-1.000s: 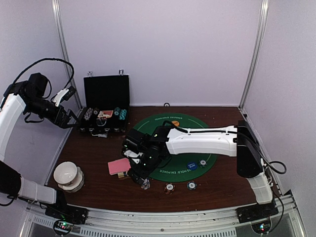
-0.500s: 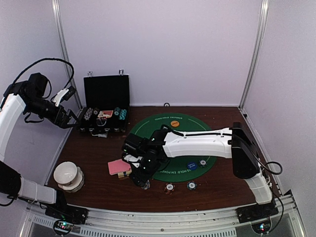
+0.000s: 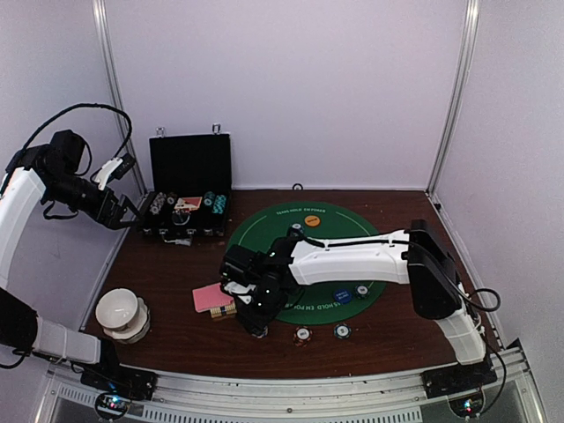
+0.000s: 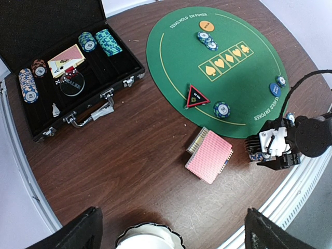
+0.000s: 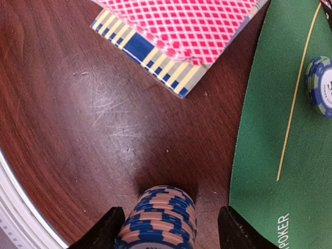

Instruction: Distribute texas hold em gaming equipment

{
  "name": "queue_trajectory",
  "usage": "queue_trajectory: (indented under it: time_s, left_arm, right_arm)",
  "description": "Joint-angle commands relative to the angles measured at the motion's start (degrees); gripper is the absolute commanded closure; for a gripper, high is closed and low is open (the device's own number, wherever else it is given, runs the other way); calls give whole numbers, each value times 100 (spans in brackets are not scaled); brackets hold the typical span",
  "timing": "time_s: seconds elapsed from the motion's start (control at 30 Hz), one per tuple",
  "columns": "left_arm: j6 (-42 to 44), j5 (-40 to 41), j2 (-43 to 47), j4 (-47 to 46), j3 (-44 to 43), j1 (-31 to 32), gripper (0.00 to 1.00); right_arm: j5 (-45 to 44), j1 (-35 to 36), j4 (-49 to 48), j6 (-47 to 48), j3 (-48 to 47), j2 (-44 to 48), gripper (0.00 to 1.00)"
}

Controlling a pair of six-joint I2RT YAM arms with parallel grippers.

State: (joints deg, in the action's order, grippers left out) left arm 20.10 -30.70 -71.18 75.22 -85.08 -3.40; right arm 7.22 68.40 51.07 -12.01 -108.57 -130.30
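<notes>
Partly dealt: round green felt mat (image 4: 233, 88) carries orange disc (image 4: 206, 25), red triangle marker (image 4: 196, 96) and a few striped chips. Pink-backed card deck (image 4: 210, 155) lies on the wood beside it. Black hard case (image 4: 93, 111) holds more chips and cards. Right gripper (image 5: 168, 228) has its jaws apart astride the blue-and-white chip stack (image 5: 158, 212) by the mat edge, not yet pinching. Left gripper (image 4: 174, 233) spread wide, empty

Bright, even lighting; soft shadows, sharp focus.

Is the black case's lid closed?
No, the black case lies open, with chip stacks and a card deck visible in its tray.
</notes>
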Motion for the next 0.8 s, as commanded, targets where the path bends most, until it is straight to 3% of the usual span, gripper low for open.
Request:
queue_trajectory:
  time_s: [0.0, 0.13, 0.4, 0.77]
  left_arm:
    - [89, -43, 76, 39, -38, -31, 2]
    - [85, -63, 77, 36, -44, -29, 2]
    - [91, -92, 64, 29, -44, -29, 2]
    - [69, -112, 64, 40, -61, -30, 2]
  right_arm:
    - [-110, 31, -87, 4, 57, -7, 37]
    - [-132, 28, -68, 10, 56, 73, 39]
    - [-234, 27, 37, 35, 27, 298, 54]
    - [-118, 34, 190, 32, -99, 637, 54]
